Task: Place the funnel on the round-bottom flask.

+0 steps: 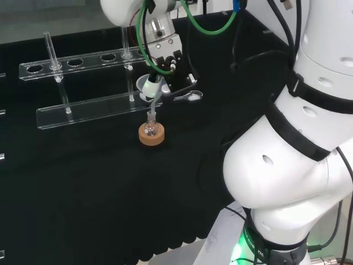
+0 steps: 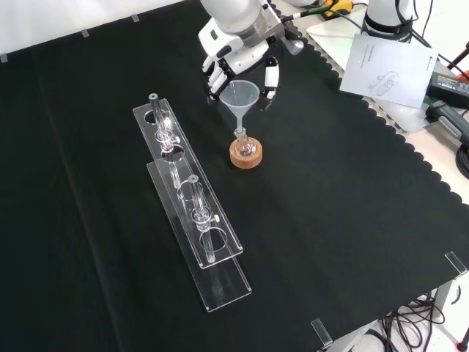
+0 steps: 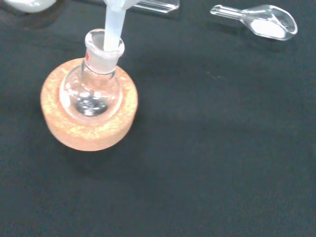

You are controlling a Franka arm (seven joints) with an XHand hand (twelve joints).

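Going left to right in the front view, I first see one clear two-tier rack standing on the black cloth [image 2: 337, 220], and I have nothing to do with it. Next comes the flask [image 2: 245, 146], which sits upright in its cork ring [image 2: 245, 156] just right of the rack. My hand holds the funnel [image 2: 239, 99] over the flask. In the wrist view its stem [image 3: 113, 27] goes down into the flask's neck [image 3: 104, 48], so I think the big part of my job is done. My hand [image 2: 238, 59] is just behind the funnel's wide top. My fingers [image 2: 270, 77] hang down on both sides of the rim, and they look fairly straight, not wrapped round it. What is left, I think, is to lower the funnel further into the neck, let go and move my hand away without bumping the funnel, because it looks tall and could tip. In the wrist view a small clear scoop [image 3: 261, 22] with white powder lies well apart from the flask.
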